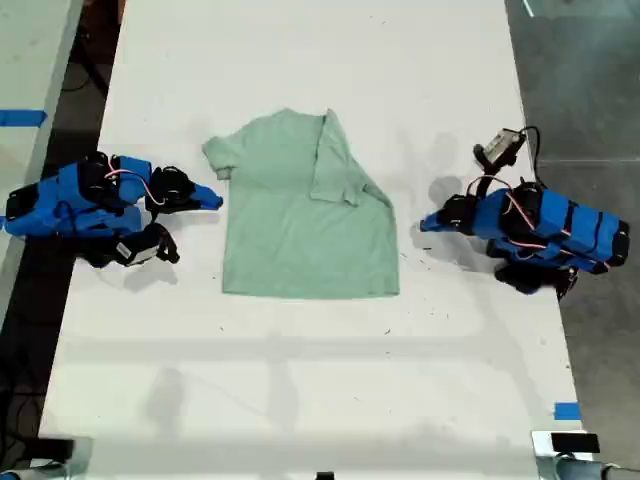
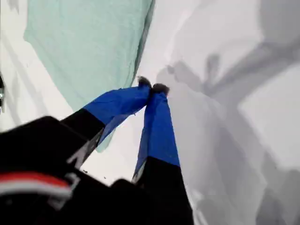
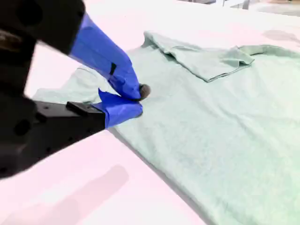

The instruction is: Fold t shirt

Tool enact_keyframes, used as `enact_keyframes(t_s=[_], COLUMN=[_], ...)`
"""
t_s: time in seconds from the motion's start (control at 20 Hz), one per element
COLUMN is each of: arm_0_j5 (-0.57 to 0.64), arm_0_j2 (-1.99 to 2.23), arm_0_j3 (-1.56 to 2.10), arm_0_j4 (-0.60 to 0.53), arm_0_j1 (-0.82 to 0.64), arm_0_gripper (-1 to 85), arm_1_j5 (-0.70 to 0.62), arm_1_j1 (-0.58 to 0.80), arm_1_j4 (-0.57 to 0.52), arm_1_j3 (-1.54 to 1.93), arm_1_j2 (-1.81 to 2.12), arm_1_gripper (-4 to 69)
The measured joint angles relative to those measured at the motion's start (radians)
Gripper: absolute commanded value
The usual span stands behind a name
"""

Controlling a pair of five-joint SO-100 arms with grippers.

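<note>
The pale mint-green t shirt (image 1: 300, 220) lies flat in the middle of the white table (image 1: 300, 380). The sleeve on the exterior view's right is folded inward over the chest; the other sleeve is spread out. My first gripper (image 1: 428, 222) rests low on the exterior view's right, a short gap from the shirt's edge. In the first wrist view it (image 2: 152, 87) is shut with nothing in it, the t shirt (image 2: 89, 42) just beyond. My second gripper (image 1: 213, 198) sits at the shirt's edge below the spread sleeve on the exterior view's left. It (image 3: 138, 98) is shut, and no cloth of the t shirt (image 3: 225, 122) looks lifted.
Both blue arms lie low on the table, one at each side of the exterior view. A strip of blue tape (image 1: 567, 410) marks the table near the lower right of the exterior view, with a dark device (image 1: 575, 442) below it. Dark floor borders both long table edges.
</note>
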Motion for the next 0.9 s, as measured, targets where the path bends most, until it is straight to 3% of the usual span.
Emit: enact_keyframes(t_s=[0.9], arm_0_j5=[0.0], arm_0_j2=[0.0], arm_0_j3=[0.0], arm_0_j4=[0.0], arm_0_j1=[0.018], arm_0_gripper=[0.0], arm_1_j5=[0.006], arm_1_j1=[0.0], arm_1_j4=[0.0], arm_1_j3=[0.0], arm_1_j2=[0.0], arm_1_gripper=[1.4])
